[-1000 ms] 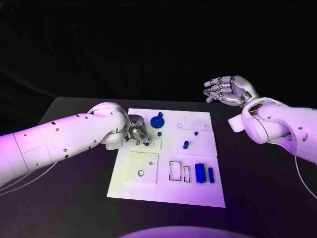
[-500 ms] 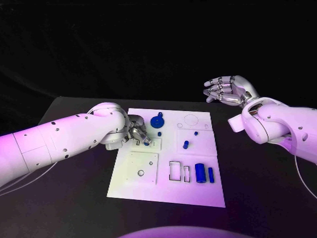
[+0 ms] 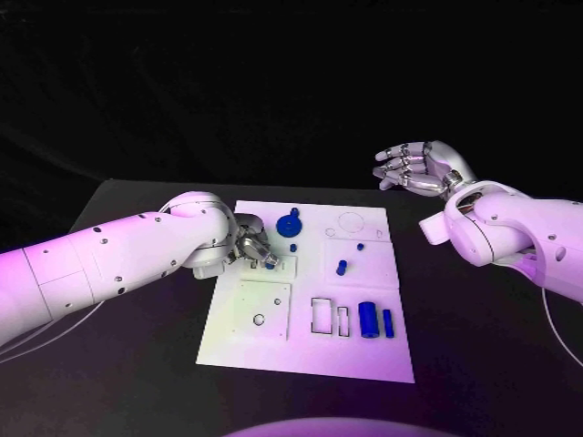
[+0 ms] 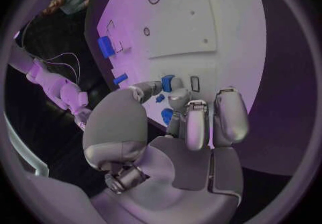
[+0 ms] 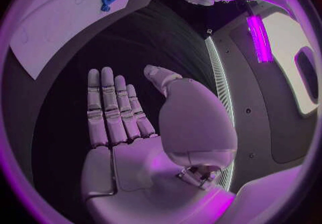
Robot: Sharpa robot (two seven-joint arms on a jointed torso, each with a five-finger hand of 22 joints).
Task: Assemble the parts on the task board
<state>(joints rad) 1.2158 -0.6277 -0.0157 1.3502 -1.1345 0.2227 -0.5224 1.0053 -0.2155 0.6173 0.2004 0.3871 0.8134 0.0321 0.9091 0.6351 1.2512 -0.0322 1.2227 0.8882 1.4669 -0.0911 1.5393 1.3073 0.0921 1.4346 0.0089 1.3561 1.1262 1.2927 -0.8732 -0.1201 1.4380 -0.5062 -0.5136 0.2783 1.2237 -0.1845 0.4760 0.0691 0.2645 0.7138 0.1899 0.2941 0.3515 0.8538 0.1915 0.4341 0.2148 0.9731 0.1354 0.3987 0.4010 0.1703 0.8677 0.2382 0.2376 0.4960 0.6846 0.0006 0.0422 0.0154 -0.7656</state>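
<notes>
Pinching a small blue part (image 4: 168, 82) at its sides, your left hand (image 3: 253, 248) works over the task board (image 3: 298, 350); it looks rigid, light, slippery; right hand (image 3: 421, 167) hangs spread.

White smooth-shelled arms, dark screw dots; silver segmented fingers (image 5: 114, 106); thin cables trailing beneath.

Task board (image 3: 305, 341) mid-table (image 3: 134, 364); left robot hand (image 3: 253, 248) above board's left edge.

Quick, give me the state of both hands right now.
Left hand: fingers above the task board, pinching a small blue part.
Right hand: open, holding nothing, raised off to the side of the board.
</notes>
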